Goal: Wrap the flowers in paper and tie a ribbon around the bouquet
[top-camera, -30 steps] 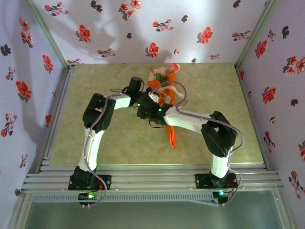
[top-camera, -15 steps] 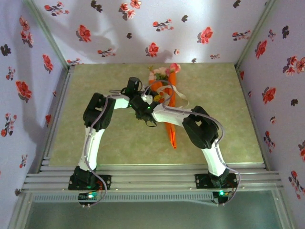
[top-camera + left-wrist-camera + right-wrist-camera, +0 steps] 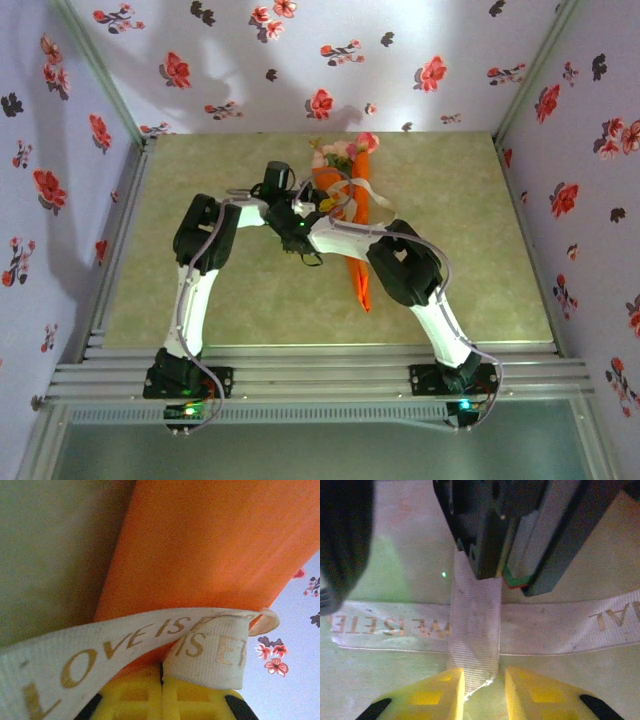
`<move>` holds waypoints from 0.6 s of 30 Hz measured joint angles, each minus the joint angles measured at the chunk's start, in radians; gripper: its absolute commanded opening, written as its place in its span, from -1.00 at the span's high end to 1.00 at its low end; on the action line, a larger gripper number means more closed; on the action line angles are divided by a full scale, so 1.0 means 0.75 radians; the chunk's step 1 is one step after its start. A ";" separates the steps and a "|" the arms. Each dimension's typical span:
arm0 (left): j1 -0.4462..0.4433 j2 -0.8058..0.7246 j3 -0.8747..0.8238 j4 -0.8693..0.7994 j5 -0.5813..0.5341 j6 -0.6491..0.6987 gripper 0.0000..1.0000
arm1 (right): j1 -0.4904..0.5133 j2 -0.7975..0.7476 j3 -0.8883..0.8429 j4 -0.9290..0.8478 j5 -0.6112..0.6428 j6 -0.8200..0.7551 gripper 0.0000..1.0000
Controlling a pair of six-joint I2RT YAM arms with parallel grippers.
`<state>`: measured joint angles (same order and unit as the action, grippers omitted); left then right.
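I am clamping my left gripper tight on the cream-white printed fabric ribbon, with the bright orange paper cone just ahead. I am holding my right gripper partly open, with a ribbon end lying between its jaws.

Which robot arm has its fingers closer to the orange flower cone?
Left. The left fingers pinch the ribbon right beside the orange cone. The right fingers sit farther off over the table, with a ribbon strand between them.
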<state>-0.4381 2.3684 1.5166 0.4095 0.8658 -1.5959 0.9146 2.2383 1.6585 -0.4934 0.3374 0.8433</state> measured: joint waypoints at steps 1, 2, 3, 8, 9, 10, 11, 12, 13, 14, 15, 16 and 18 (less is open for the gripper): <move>0.000 0.003 0.000 0.001 0.000 -0.001 1.00 | 0.000 0.003 0.005 -0.011 0.003 0.005 0.60; 0.000 0.004 0.000 0.000 0.000 -0.001 1.00 | 0.000 0.003 0.007 -0.019 0.006 0.007 0.67; -0.001 0.005 0.000 0.001 0.001 -0.002 1.00 | 0.000 0.003 0.007 -0.025 0.010 0.007 0.75; -0.002 0.005 0.000 0.002 0.000 -0.004 1.00 | 0.000 0.003 0.008 -0.032 0.024 0.007 1.00; -0.001 0.005 0.000 0.002 0.000 -0.004 1.00 | 0.000 0.003 0.009 -0.033 0.024 0.007 1.00; -0.001 0.005 0.000 0.002 0.000 -0.004 1.00 | 0.000 0.003 0.009 -0.033 0.024 0.007 1.00; -0.001 0.005 0.000 0.002 0.000 -0.004 1.00 | 0.000 0.003 0.009 -0.033 0.024 0.007 1.00; -0.002 0.005 0.000 0.002 0.000 -0.005 1.00 | 0.000 0.001 0.009 -0.033 0.024 0.007 1.00; -0.002 0.005 0.000 0.002 0.000 -0.005 1.00 | 0.000 -0.004 0.002 -0.027 0.022 0.006 1.00; -0.002 0.005 0.000 0.003 0.000 -0.005 1.00 | 0.000 -0.016 -0.014 -0.017 0.017 0.006 1.00; -0.003 0.005 0.000 0.003 -0.001 -0.005 1.00 | 0.000 -0.035 -0.038 -0.013 0.002 0.005 1.00; -0.003 0.005 0.000 0.003 -0.001 -0.005 1.00 | 0.000 -0.056 -0.062 -0.011 -0.011 0.003 1.00; -0.003 0.005 0.001 0.003 -0.001 -0.006 1.00 | 0.000 -0.128 -0.122 -0.013 -0.046 0.002 1.00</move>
<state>-0.4404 2.3722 1.5169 0.4114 0.8650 -1.6001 0.9146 2.1422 1.5669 -0.5030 0.3027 0.8444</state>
